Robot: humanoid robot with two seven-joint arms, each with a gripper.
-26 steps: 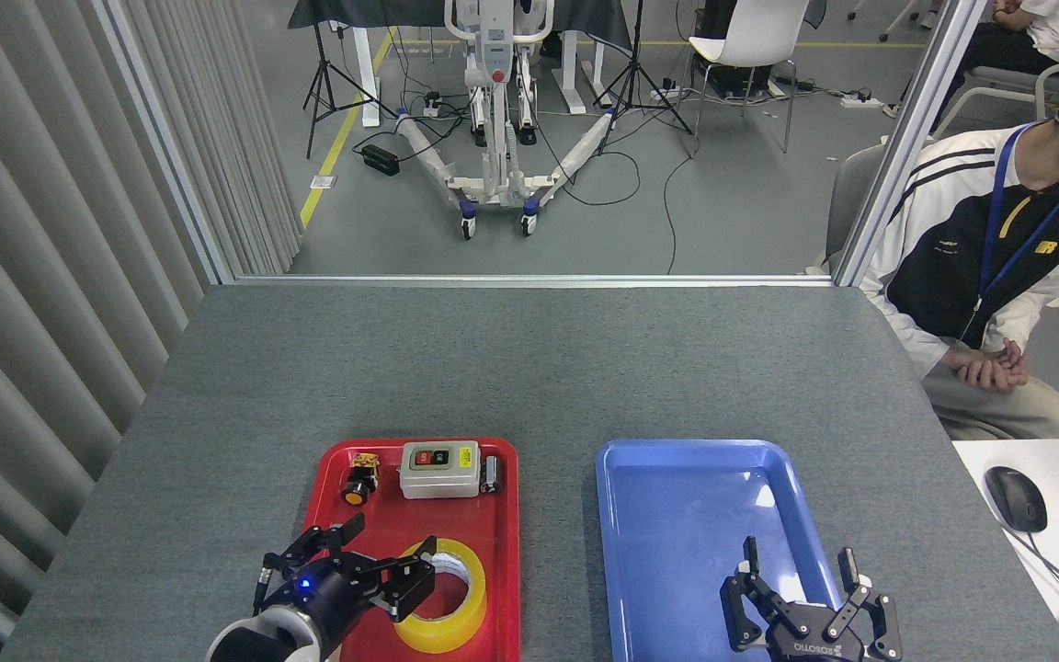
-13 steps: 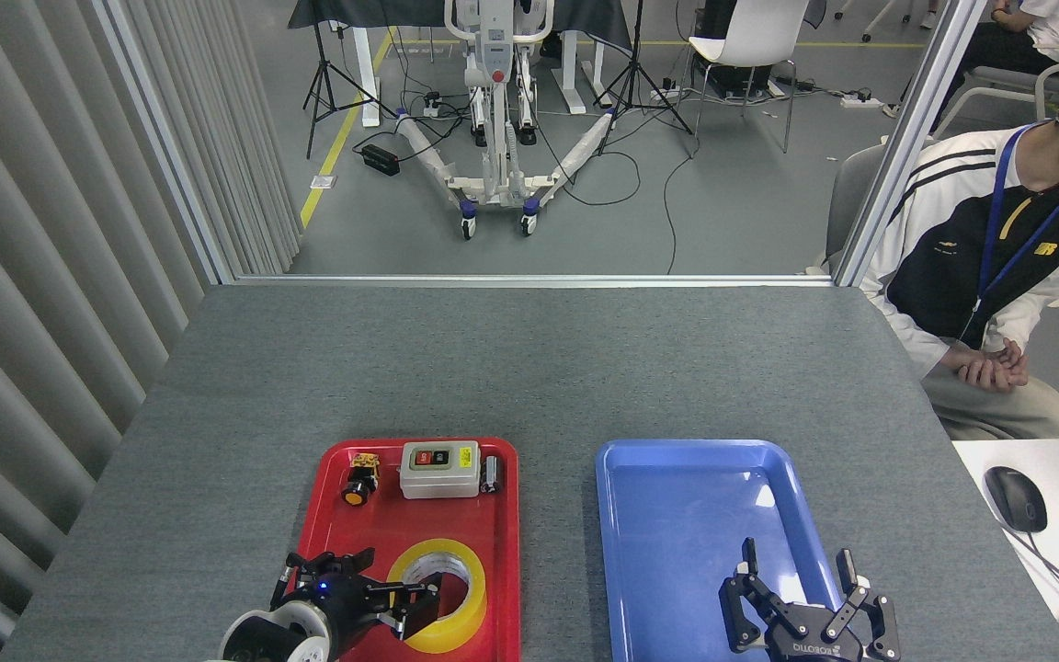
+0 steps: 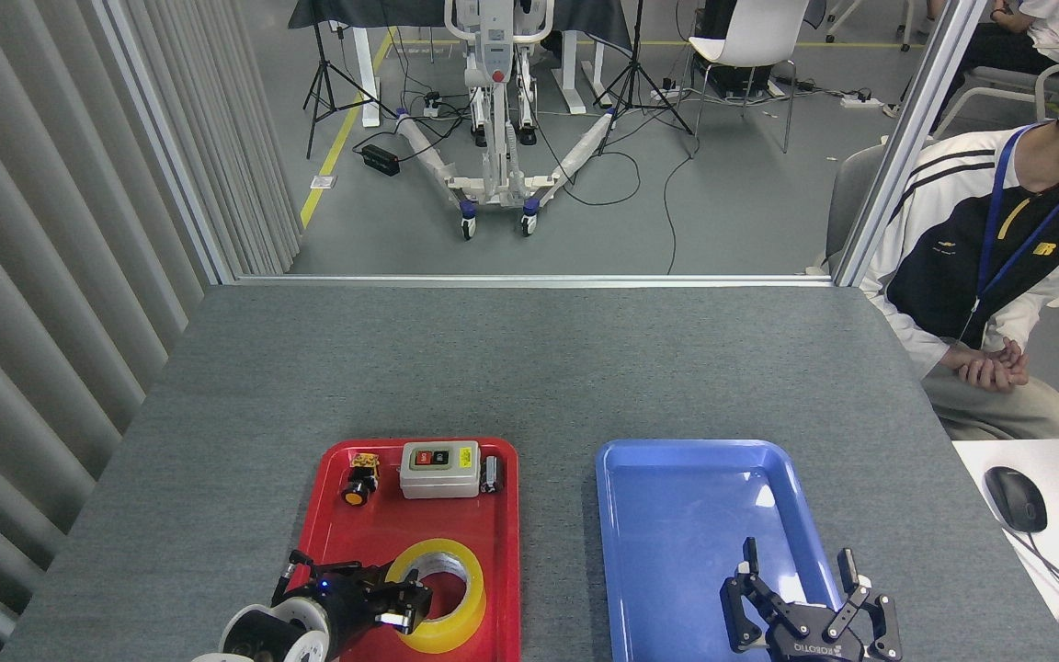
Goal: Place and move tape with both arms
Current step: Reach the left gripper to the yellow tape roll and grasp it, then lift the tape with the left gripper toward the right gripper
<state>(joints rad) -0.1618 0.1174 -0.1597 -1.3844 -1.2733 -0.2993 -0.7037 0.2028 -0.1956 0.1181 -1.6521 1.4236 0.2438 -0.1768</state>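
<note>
The tape (image 3: 456, 588), a yellow roll with a whitish core, lies flat in the near part of the red tray (image 3: 493, 588). My left gripper (image 3: 392, 593) comes in low from the lower left, its blue light lit. Its fingers (image 3: 408, 602) are drawn in on the roll's left wall, one reaching into the hole. My right gripper (image 3: 798, 556) hovers open over the near end of the blue tray (image 3: 677, 496), fingers pointing away from me, with nothing between them.
At the far end of the red tray sit a yellow push-button (image 3: 361, 478), a grey switch box (image 3: 439, 469) and a small dark cylinder (image 3: 491, 474). A person (image 3: 989, 267) sits at the table's right edge. A mouse (image 3: 1014, 498) lies on the white desk at right.
My left gripper has dropped lower and pulled its wide-spread fingers together onto the tape's left wall. The tape and the right gripper have stayed put.
</note>
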